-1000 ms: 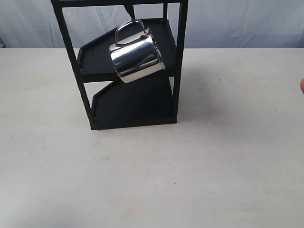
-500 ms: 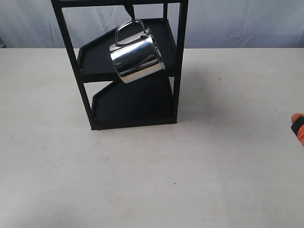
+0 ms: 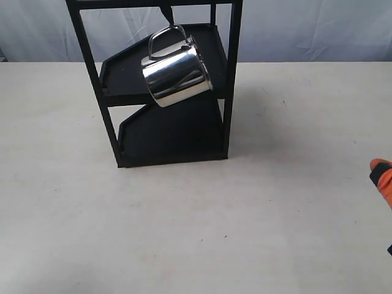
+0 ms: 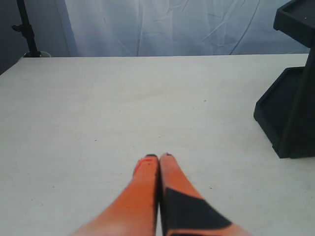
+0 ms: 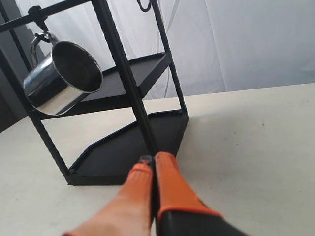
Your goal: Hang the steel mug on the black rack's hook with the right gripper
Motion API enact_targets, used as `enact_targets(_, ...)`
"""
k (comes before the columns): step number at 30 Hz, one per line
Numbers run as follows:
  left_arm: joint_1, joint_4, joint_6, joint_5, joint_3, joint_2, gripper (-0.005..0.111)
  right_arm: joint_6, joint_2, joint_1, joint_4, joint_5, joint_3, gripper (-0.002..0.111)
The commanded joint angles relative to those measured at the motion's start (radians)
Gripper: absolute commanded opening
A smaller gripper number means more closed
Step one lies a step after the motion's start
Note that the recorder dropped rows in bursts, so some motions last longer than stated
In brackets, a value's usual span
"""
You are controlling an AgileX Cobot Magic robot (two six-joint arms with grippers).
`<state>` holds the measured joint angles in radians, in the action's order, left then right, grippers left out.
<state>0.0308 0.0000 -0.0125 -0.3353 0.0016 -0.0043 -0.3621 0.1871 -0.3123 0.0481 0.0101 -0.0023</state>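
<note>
steel mug [image 3: 177, 72] hangs by looped handle from hook on black rack [image 3: 165, 131] top bar, upper centre of exterior frame, tilted, body in front of upper shelf (open mouth visible in right wrist view [image 5: 63, 78])

right gripper [image 5: 149, 160] fingers pressed together, holding nothing, well above table [image 3: 275, 214], clear of rack; only orange tip shows at right edge of exterior frame [image 3: 381, 174]

left gripper [image 4: 158, 158] also closed, empty, above bare table, rack corner at right edge of its view [image 4: 290, 105]
</note>
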Motion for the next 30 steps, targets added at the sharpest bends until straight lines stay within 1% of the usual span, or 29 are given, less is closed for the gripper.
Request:
enact_targets(1, -0.005, 0.000, 0.004, 0.007, -0.002, 0.004, 0.000, 0.000, -0.004, 0.057, 0.013, -0.002, 0.002, 0.000)
enact_targets(6, -0.005, 0.000, 0.004, 0.007, -0.002, 0.004, 0.000, 0.000, -0.004, 0.175, 0.013, 0.001, 0.002, 0.000)
enact_targets(9, -0.005, 0.000, 0.004, 0.007, -0.002, 0.004, 0.000, 0.000, -0.004, 0.213, 0.013, 0.001, 0.002, 0.000)
enact_targets(30, -0.005, 0.000, 0.004, 0.007, -0.002, 0.004, 0.000, 0.000, -0.004, 0.218, 0.011, -0.002, 0.002, 0.000)
